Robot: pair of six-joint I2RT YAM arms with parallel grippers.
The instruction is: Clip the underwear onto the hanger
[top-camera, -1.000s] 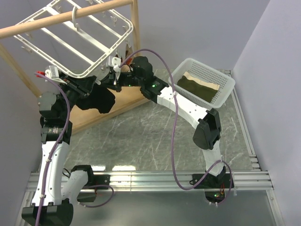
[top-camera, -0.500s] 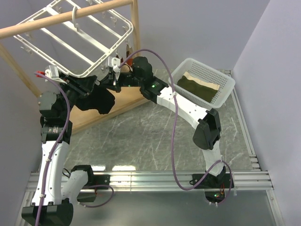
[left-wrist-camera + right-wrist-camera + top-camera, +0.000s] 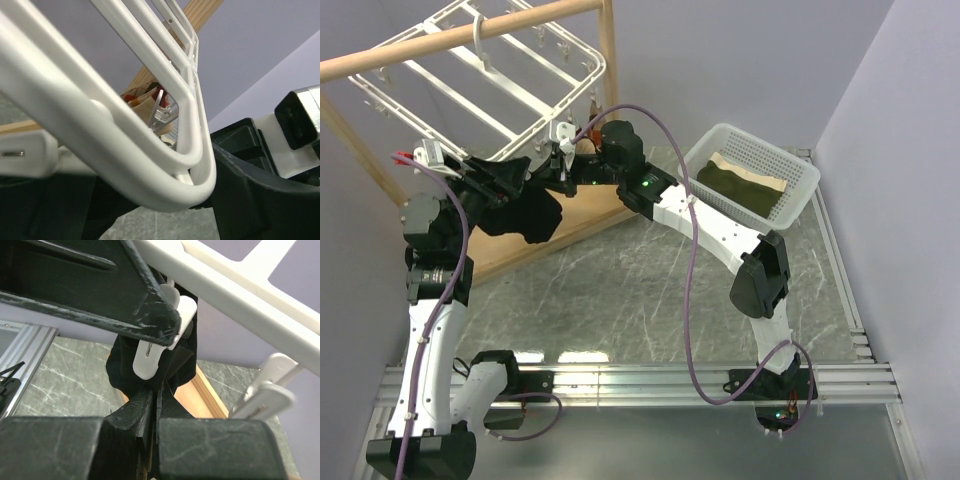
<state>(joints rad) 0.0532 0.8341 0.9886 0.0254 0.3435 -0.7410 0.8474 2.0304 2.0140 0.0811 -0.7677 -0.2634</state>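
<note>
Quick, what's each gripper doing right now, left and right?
Left gripper: open, jaws apart.
Right gripper: closed, holding the plain black soft fabric underwear.

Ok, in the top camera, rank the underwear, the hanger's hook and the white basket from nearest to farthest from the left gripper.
1. underwear: hanging right beside the left gripper.
2. hanger's hook: up and to the left, over the wooden pole.
3. white basket: far off on the right side of the table.
</note>
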